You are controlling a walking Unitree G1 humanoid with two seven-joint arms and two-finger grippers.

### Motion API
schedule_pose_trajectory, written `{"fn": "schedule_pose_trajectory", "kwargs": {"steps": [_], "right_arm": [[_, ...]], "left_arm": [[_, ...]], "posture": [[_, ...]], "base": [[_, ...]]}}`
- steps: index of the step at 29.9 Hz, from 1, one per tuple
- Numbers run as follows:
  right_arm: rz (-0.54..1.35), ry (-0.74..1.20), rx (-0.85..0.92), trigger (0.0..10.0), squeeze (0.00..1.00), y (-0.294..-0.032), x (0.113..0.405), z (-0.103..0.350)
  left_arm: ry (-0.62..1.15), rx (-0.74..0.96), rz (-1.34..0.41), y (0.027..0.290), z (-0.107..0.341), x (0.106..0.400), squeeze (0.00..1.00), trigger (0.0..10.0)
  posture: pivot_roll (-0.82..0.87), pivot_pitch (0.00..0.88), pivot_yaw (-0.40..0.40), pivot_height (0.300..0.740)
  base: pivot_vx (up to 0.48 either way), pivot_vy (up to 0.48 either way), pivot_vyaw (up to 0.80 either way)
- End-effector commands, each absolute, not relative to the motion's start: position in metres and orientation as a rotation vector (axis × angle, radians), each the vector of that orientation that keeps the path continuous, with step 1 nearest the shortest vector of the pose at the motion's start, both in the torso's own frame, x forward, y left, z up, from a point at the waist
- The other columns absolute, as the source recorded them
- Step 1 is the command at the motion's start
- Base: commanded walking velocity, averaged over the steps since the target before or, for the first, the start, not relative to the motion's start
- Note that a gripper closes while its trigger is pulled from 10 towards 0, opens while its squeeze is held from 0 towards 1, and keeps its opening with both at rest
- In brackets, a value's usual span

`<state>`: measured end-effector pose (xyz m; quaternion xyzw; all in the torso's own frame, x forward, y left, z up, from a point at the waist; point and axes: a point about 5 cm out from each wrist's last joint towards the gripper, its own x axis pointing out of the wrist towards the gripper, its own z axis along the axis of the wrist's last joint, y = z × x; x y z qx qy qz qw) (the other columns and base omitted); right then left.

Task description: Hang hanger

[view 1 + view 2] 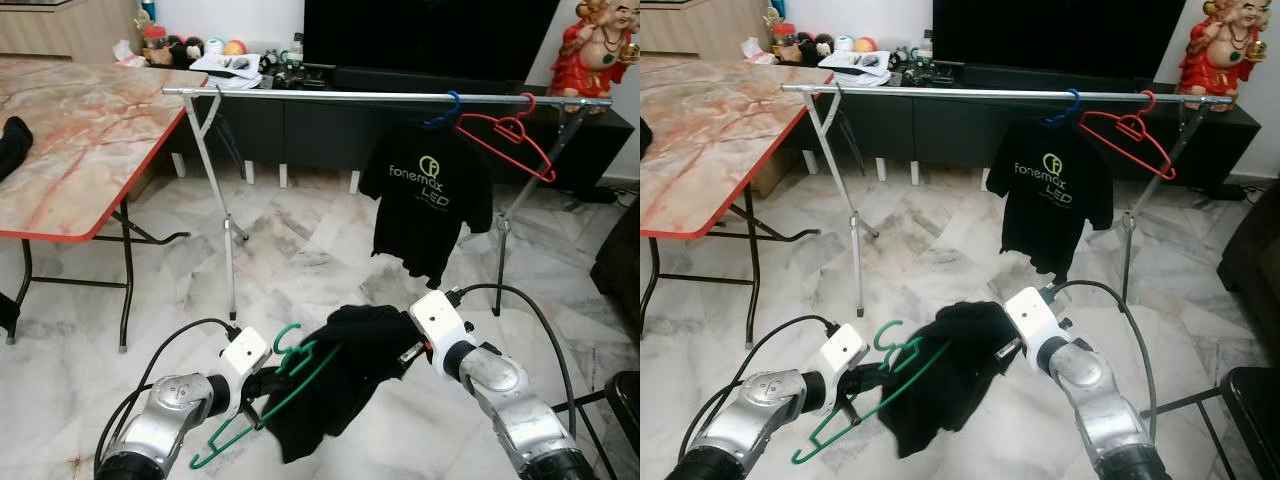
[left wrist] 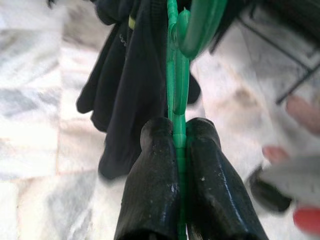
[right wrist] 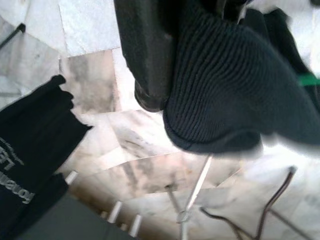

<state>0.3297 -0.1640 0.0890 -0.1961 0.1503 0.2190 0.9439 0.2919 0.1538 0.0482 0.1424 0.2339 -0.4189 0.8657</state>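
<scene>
Green hanger (image 1: 262, 400) in left end effector (image 2: 179, 145), hook uppermost, tilted.

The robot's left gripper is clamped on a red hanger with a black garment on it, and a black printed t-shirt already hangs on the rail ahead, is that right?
Not quite: the hanger in the left gripper is green, as the left wrist view shows. The red hanger hangs bare on the rail. The black garment and printed t-shirt are as said.

A silver clothes rail (image 1: 330, 96) carries a printed black T-shirt (image 1: 427, 200) and red hanger (image 1: 508, 140).
</scene>
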Motion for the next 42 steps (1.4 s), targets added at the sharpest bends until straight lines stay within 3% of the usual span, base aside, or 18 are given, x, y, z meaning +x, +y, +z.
{"fn": "schedule_pose_trajectory", "kwargs": {"steps": [1,9,11,13,20,26,31,37,42], "right_arm": [[0.404,0.251,-0.369,10.0,0.00,-0.166,0.337,0.100],[0.433,0.245,-0.320,10.0,0.00,-0.156,0.342,0.104],[0.437,0.257,-0.313,10.0,0.00,-0.155,0.342,0.101],[0.457,0.288,-0.307,10.0,0.00,-0.153,0.339,0.095],[0.452,0.318,-0.302,10.0,0.00,-0.155,0.335,0.086],[0.428,0.341,-0.301,10.0,0.00,-0.158,0.333,0.078],[0.400,0.317,-0.307,10.0,0.00,-0.160,0.337,0.082],[0.422,0.315,-0.304,10.0,0.00,-0.156,0.337,0.083],[0.462,0.311,-0.293,10.0,0.00,-0.149,0.336,0.084]], "left_arm": [[0.543,0.370,-0.894,0.158,0.042,0.287,0.00,10.0],[0.632,0.511,-0.968,0.159,0.033,0.278,0.00,10.0],[0.588,0.477,-0.959,0.156,0.038,0.280,0.00,10.0],[0.441,0.396,-0.845,0.152,0.055,0.297,0.00,10.0],[0.316,0.298,-0.749,0.153,0.072,0.308,0.00,10.0],[0.323,0.220,-0.823,0.150,0.075,0.301,0.00,10.0],[0.462,0.245,-0.991,0.152,0.065,0.281,0.00,10.0],[0.437,0.226,-0.979,0.151,0.069,0.284,0.00,10.0],[0.351,0.221,-0.842,0.151,0.077,0.301,0.00,10.0]], "posture": [[0.05,0.082,-0.036,0.740],[0.05,0.079,-0.038,0.740],[0.05,0.079,-0.039,0.740],[0.05,0.081,-0.040,0.740],[0.05,0.081,-0.038,0.740],[0.05,0.082,-0.038,0.740],[0.06,0.084,-0.037,0.740],[0.06,0.083,-0.036,0.740],[0.05,0.083,-0.036,0.740]], "base": [[0.000,0.000,0.00],[0.000,0.000,0.00],[0.000,0.000,0.00],[0.000,0.000,0.00],[0.000,0.000,0.00],[0.000,0.000,0.00],[0.000,0.000,0.00],[0.000,0.000,0.00],[0.000,0.000,0.00]]}}
